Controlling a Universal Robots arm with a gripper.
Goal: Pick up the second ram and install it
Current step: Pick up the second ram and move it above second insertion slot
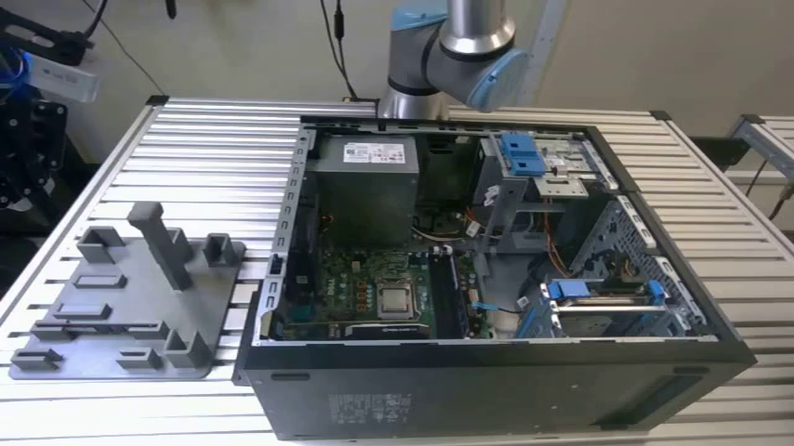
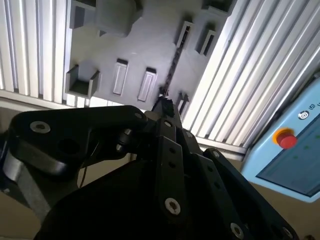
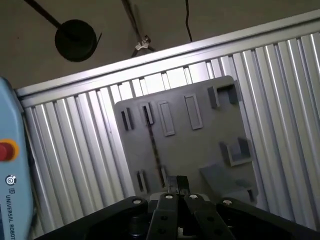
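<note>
Bare slats, cluttered tray and case

In the exterior view the table [image 1: 211, 139] lies bare at upper left. At lower left the tray [image 1: 125, 307] carries blocks and a tall post [image 1: 162, 246]. The case [image 1: 496, 390] walls fence the centre; power supply [image 1: 366, 195] and drive cage [image 1: 559, 186] crowd its far end. In the first wrist view the ram [image 3: 153, 145] stands on edge, tray floor either side.

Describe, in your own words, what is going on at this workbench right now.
A robot arm's gripper hangs above the grey fixture tray, seen from above in both wrist views. The second ram stands on edge in the tray's slots and appears not yet picked up. In the exterior view, the open computer case sits on the slatted table, beside the tray toward the exterior view's right.
</note>
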